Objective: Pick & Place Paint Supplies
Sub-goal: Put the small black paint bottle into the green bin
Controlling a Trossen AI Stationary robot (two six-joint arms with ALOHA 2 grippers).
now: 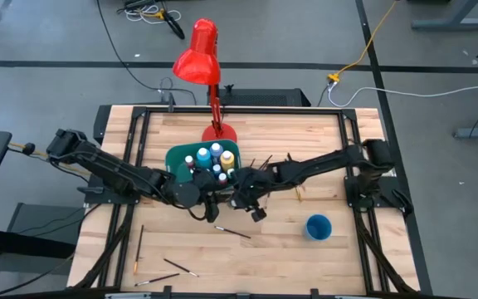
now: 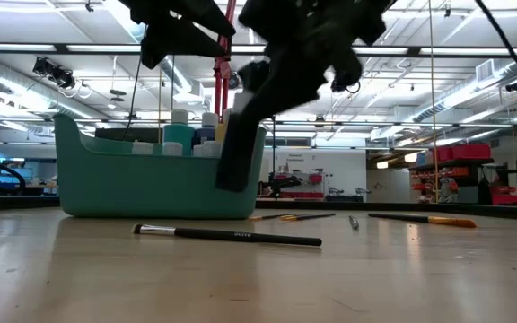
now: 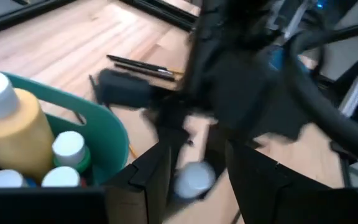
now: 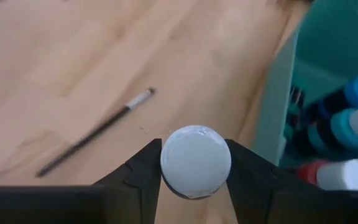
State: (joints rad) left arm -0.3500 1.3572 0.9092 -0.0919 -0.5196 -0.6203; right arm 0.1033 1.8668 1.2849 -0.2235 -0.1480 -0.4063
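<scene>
The right gripper (image 4: 194,165) pinches 1 small white-capped plastic paint bottle (image 4: 196,160), cap toward its wrist, just beside the teal rectangular plastic bin (image 1: 175,158). The left gripper (image 3: 191,180) straddles a white cap too; contact unclear.

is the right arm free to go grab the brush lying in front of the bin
Probably not yet. The right gripper is shut on a white-capped bottle beside the teal bin, so it must set that down first. The paintbrush itself lies unobstructed on the table.
</scene>
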